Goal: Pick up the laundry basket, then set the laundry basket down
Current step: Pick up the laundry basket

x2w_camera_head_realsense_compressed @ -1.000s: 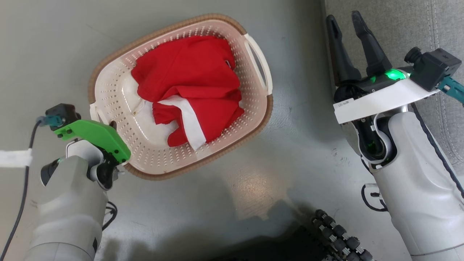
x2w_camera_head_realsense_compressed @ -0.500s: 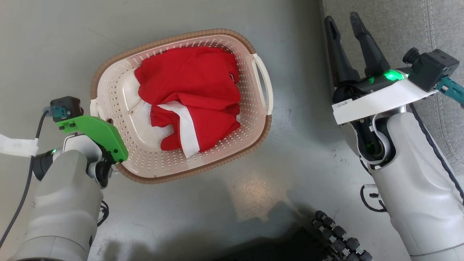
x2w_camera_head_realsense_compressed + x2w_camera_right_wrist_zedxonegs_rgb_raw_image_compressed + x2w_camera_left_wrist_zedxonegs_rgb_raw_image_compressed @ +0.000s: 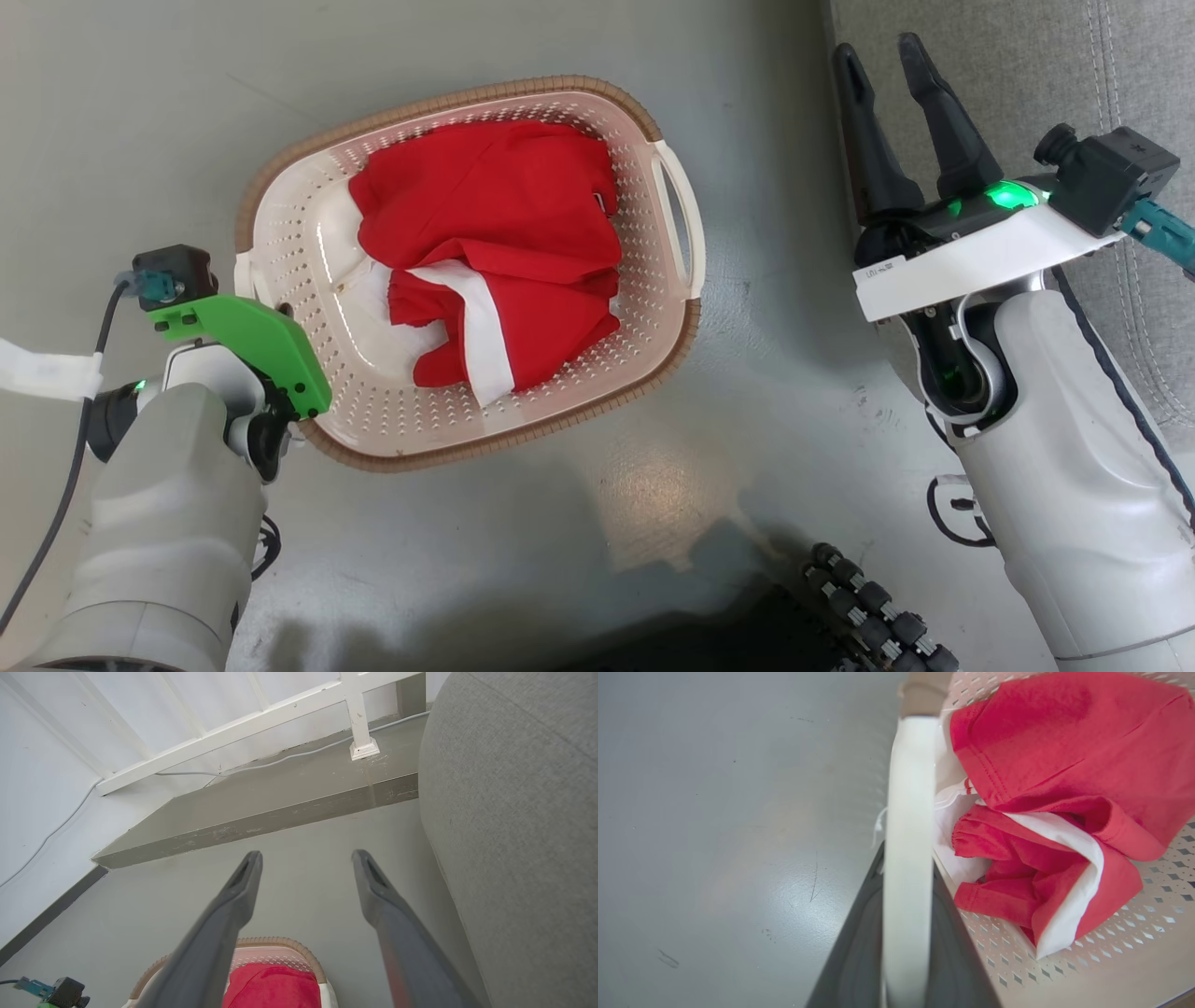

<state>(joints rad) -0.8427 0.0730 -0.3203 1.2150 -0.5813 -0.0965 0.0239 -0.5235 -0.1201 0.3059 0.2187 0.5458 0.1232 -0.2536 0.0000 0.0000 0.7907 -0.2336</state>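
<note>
— Where is the laundry basket [image 3: 401,411] found?

— It is seen on the grey floor [image 3: 140,112], in the upper middle of the head view, its brown rim turned at a slant. A crumpled red garment [image 3: 495,224] with a white panel is held inside it. Whether the base is resting on the floor or raised just clear of it cannot be told.

— How is the left gripper [image 3: 906,858] set?

— It is clamped on the near white loop handle [image 3: 908,812]. In the left wrist view the handle is pinched between the two dark fingers [image 3: 857,952]. In the head view the fingers are hidden under the green mount at the basket's lower left corner.

— And the right gripper [image 3: 878,47]?

— It is held well apart from the basket, over the edge of the grey sofa [image 3: 1027,75]. Its fingers are spread and nothing is gripped between them. The basket's far handle [image 3: 681,219] is left untouched on that side. In the right wrist view the rim and the red cloth are glimpsed below the parted fingers.
</note>
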